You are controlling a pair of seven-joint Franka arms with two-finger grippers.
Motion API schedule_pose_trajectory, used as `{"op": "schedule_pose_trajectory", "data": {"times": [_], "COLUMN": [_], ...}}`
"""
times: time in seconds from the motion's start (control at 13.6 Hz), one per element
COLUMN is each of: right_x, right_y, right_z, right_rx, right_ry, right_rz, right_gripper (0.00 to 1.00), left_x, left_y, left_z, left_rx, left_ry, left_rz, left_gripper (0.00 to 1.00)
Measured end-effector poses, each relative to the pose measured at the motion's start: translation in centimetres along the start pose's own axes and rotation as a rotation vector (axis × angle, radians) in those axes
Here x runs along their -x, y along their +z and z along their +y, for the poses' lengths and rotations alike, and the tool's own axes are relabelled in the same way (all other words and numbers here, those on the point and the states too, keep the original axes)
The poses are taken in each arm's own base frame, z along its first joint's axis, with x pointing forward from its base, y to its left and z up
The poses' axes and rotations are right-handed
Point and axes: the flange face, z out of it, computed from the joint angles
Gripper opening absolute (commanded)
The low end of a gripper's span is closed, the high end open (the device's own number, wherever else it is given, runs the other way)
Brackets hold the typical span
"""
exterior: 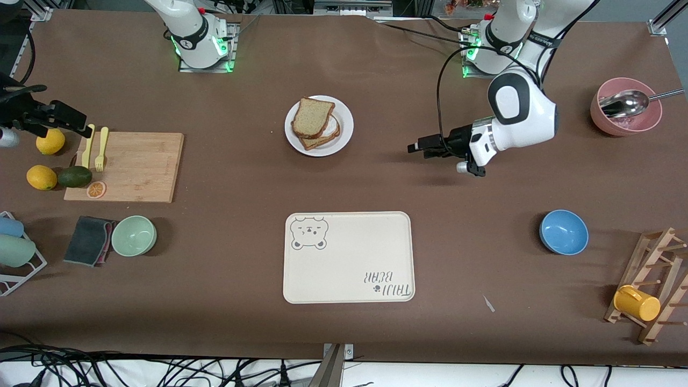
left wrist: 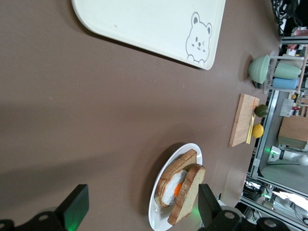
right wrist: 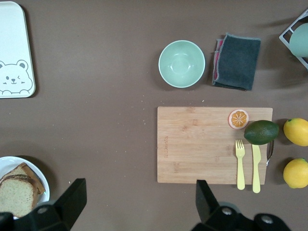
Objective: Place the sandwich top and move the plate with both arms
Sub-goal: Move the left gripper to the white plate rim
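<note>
Plain brown wholegrain bread slice with darker crust, the sandwich top point(exterior: 312, 116), lies tilted on a second slice carrying a fried egg point(left wrist: 174, 188); both sit on the small round white plate point(exterior: 343, 129). In the left wrist view the top slice leans against the egg slice rather than lying flat on it. Plate rests mid-table, farther from the front camera than the rectangular cream bear-printed tray point(exterior: 348, 257), well apart from it. Left gripper point(exterior: 418, 146), black, two-finger, hangs over bare brown table point(exterior: 484, 188) between plate and the left arm's end, pointing toward the plate; fingers point(left wrist: 77, 208) spread apart, nothing between them. Right gripper point(right wrist: 137, 202) is up over the table near the bamboo cutting board point(exterior: 135, 166) at the right arm's end; fingers point(right wrist: 74, 197) parted, empty. On the board: yellow fork point(exterior: 100, 148), yellow knife point(exterior: 89, 145), orange slice point(exterior: 96, 189) and, at its edge, a dark green avocado point(exterior: 74, 176); beside the board two lemons point(exterior: 42, 177). Pale green bowl point(exterior: 134, 235) and grey folded cloth point(exterior: 88, 239) lie nearer the front camera than the board. Blue bowl point(exterior: 563, 231) and pink bowl with metal spoon point(exterior: 625, 106) stand toward the left arm's end.
</note>
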Motion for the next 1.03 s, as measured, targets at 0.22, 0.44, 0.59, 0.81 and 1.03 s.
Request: {"op": "schedule_pose_trajectory", "data": {"times": [0.22,0.44,0.59,0.81,1.03], "right_x": [0.1,0.1,0.1,0.1,0.0], "right_y": [0.3,0.5,0.5,0.6,0.6], "right_z": [0.1,1.0,0.0,-0.8,-0.9], "right_rx": [-0.001,-0.002,-0.001,-0.001,-0.001], "right_ry": [0.003,0.021,0.003,-0.011,-0.013], "right_rz": [-0.017,-0.026,-0.026,-0.026,-0.026], "right_gripper": [1.0,1.0,1.0,1.0,1.0], "left_x": [3.5,6.5,8.7,11.6,13.0], "left_y": [3.4,6.7,9.4,13.0,15.5], "left_z": [-1.1,-1.8,-1.5,-0.1,1.8], "left_rx": [0.075,0.103,0.091,0.096,0.066], "left_ry": [0.061,0.069,0.061,0.049,0.028], "left_rz": [0.03,0.064,0.104,0.13,0.138], "left_gripper": [1.0,1.0,1.0,1.0,1.0]}}
